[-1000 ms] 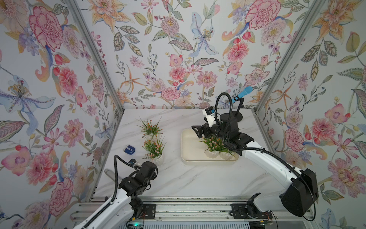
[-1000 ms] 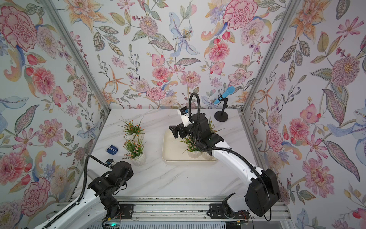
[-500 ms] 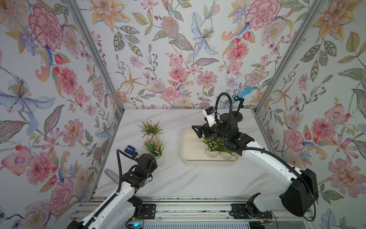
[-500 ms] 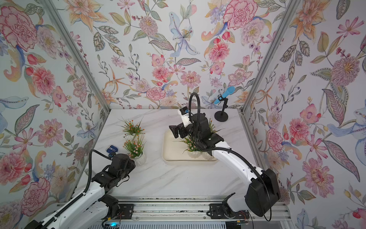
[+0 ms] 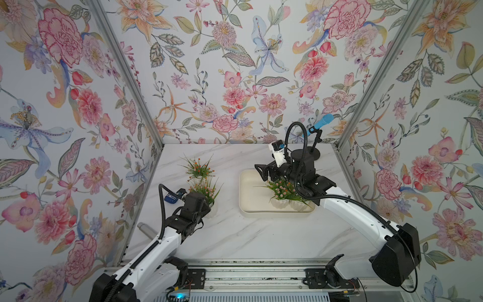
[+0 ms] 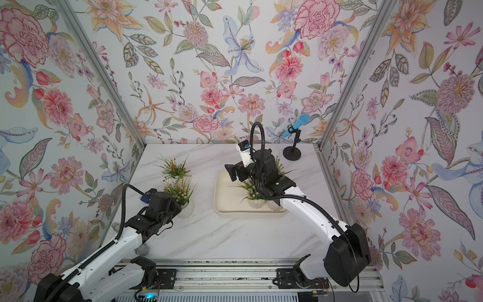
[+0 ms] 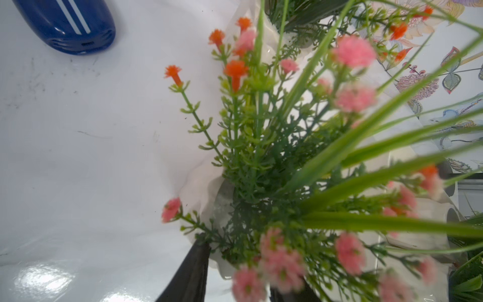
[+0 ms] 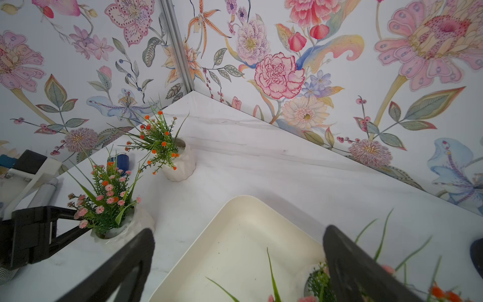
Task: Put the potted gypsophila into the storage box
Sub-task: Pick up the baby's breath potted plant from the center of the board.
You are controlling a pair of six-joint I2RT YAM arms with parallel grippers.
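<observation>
**Left Gripper at a Table Pot; Right Gripper Wide Above the Storage Box**

Nearest the rail, the left arm lay stretched low over the marble table (image 5: 235, 235). Its wrist hid the left gripper (image 8: 85, 223) in both top views. Only the right wrist view showed that gripper from the side: black fingers (image 8: 65, 234) narrowly parted, tips at the near rim of the pink-bloomed gypsophila pot (image 8: 109, 206). The left wrist view added one finger lying outside that rim and a second dark shape blurred beneath the blooms. Whether the rim was pinched could not be told. This pot stood upright on the table, outside the storage box (image 5: 247, 191).

Beside the left wrist lay a blue object (image 7: 70, 26); its white stripes showed most clearly in the left wrist view. Just beyond the pink pot stood the orange-bloomed gypsophila pot (image 5: 198, 170), also on the table.

To the right, the box held more potted gypsophila (image 5: 282, 191) close to its near rim. Their white pots sat partly under the right arm, so their number could not be told. In a top view, further sprigs (image 6: 279, 163) rose behind the right wrist.

The right arm ran from its near base, elbow bent, across the box. The right gripper (image 5: 261, 174) hung above the box's far left part, jaws spread wide and empty. In the right wrist view its fingers (image 8: 141, 243) framed bare box floor. Farthest, a blue-headed stand (image 5: 320, 123) occupied the far right corner.
</observation>
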